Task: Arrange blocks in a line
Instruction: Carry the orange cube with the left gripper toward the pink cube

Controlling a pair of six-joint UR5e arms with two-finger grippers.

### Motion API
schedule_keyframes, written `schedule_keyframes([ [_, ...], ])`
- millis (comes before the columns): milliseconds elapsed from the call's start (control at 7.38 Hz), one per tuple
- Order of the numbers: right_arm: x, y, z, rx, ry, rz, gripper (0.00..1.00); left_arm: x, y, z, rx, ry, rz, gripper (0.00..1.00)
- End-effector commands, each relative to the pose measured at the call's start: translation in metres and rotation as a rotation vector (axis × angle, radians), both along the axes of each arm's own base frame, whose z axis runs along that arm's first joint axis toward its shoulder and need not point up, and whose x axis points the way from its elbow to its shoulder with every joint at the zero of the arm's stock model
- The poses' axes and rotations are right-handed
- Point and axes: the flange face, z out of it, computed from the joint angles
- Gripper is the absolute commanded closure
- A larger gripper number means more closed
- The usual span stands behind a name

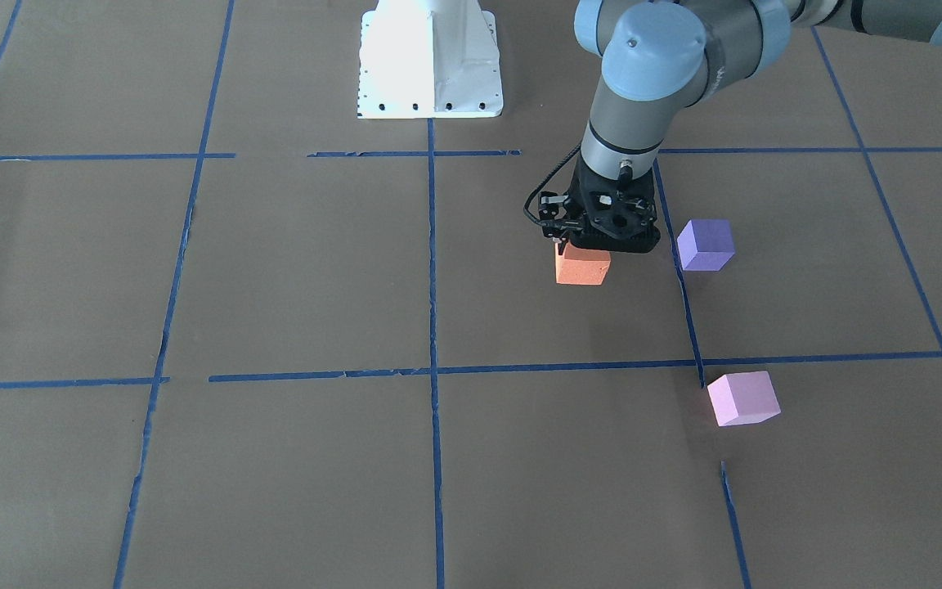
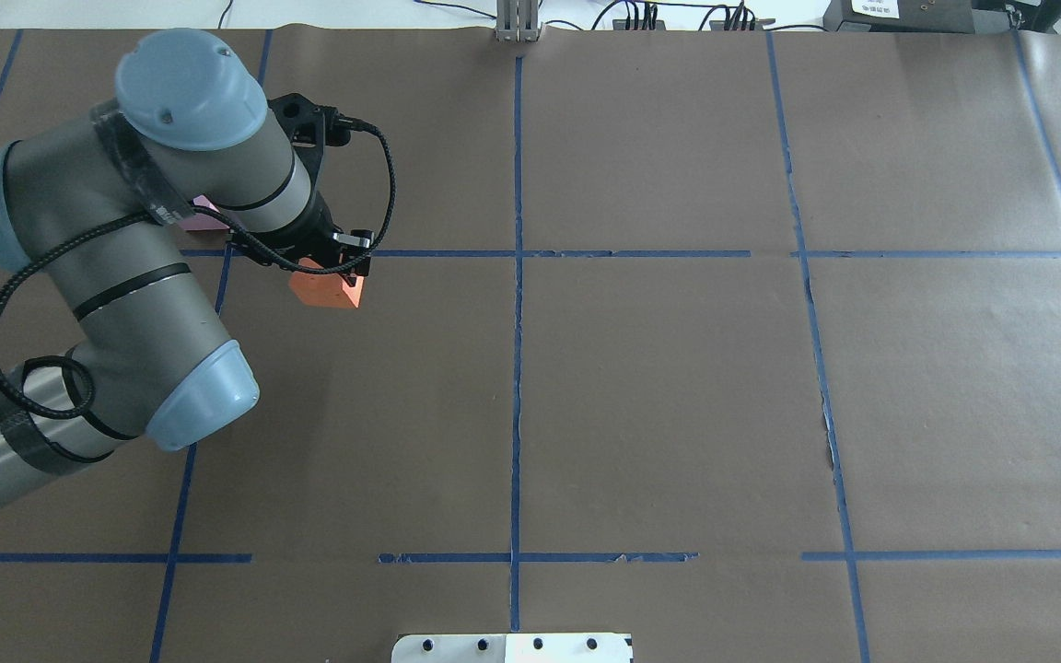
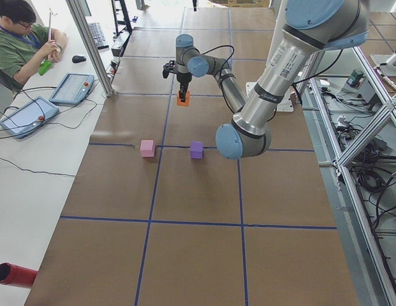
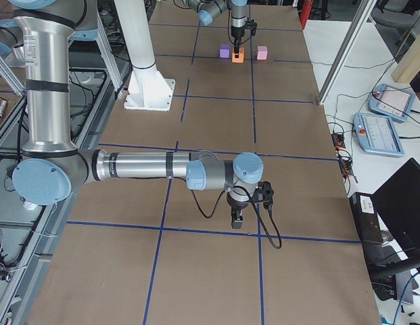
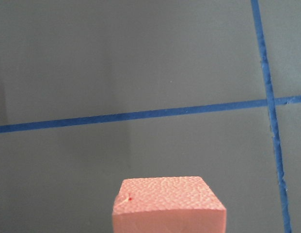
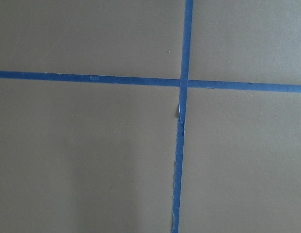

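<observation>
The orange block [image 1: 582, 266] sits between the fingers of my left gripper [image 1: 585, 249], which is shut on it well above the table; it also shows in the overhead view [image 2: 328, 289] and fills the bottom of the left wrist view [image 5: 168, 206]. The purple block [image 1: 706, 244] rests on the table close beside it. The light pink block [image 1: 743, 398] lies further out, toward the operators' side. In the overhead view my arm hides the purple block and only a corner of the pink one [image 2: 204, 217] shows. My right gripper [image 4: 237, 218] hovers over the table far away; I cannot tell whether it is open.
Brown paper with blue tape grid lines [image 1: 432, 370] covers the table. The white robot base [image 1: 430, 61] stands at the table's robot side. An operator [image 3: 19, 38] sits at a side desk with tablets [image 3: 25, 115]. The right wrist view shows only a tape crossing [image 6: 182, 82].
</observation>
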Motion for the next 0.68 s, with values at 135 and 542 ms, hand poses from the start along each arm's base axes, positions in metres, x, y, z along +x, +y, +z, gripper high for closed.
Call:
schedule_keyframes([
  [135, 0.000, 0.000, -0.001, 0.001, -0.001, 0.001, 0.00, -0.040, -0.037, 0.066, 0.050, -0.047, 0.002, 1.00],
  [542, 0.001, 0.000, 0.001, -0.002, 0.001, 0.001, 0.00, -0.050, -0.044, 0.160, 0.077, -0.029, -0.009, 1.00],
])
